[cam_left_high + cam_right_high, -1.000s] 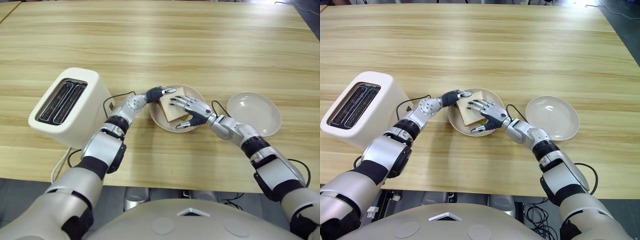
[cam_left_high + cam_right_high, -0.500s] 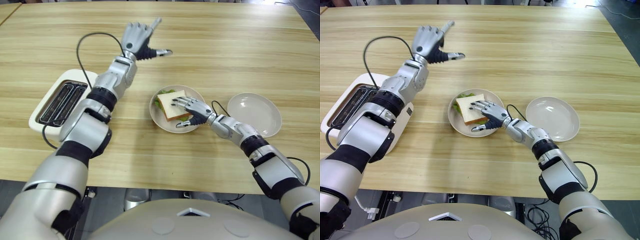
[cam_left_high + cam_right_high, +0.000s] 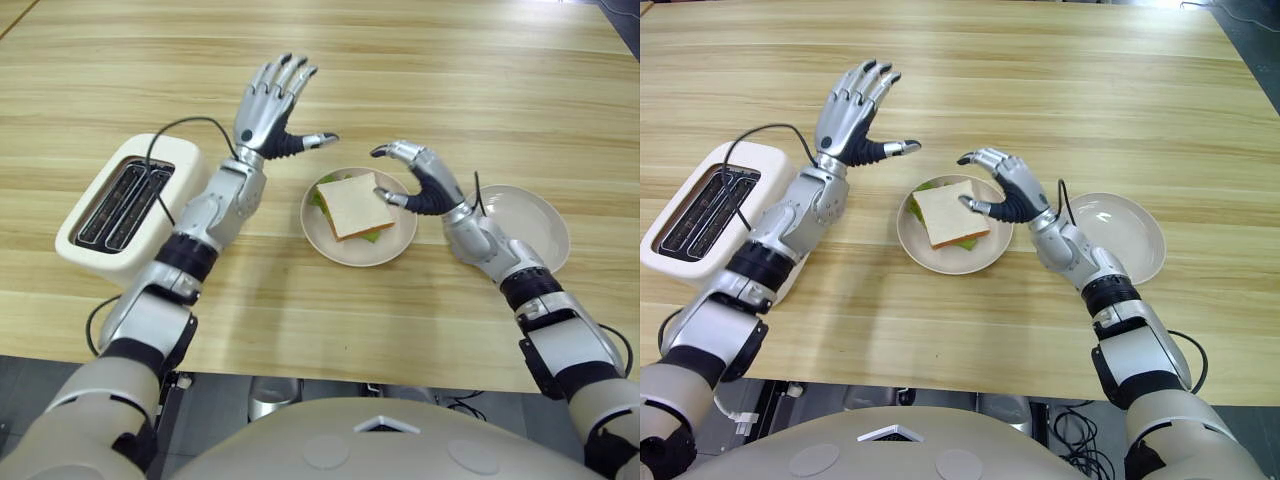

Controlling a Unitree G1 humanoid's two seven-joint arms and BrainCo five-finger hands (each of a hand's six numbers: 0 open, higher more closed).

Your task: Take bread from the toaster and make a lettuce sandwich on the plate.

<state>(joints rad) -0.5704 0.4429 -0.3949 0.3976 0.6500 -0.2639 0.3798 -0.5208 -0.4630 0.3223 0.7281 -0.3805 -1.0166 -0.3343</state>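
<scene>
Fingers on the left hand (image 3: 268, 100) are spread wide and hold nothing. It hangs in the air at about 11 o'clock from the plate (image 3: 345, 248). Fingers on the right hand (image 3: 422, 180) are curled like a claw and hold nothing too, close by at 2 o'clock.

The sandwich (image 3: 355, 205) lies on the plate, bread on top, with green lettuce (image 3: 322, 195) peeking out at the edges. I think the job looks nearly done.

What could go wrong? The right hand is close, so if it dips it could knock the top bread crooked or shove the plate. The black wire (image 3: 190, 121) by the left arm loops over the toaster (image 3: 125, 205) at 9 o'clock and could snag.

An empty plate (image 3: 530, 225) sits at 3 o'clock. The table (image 3: 450, 60) is light wood with long stripes. Grey floor (image 3: 40, 380) shows below its near edge.
</scene>
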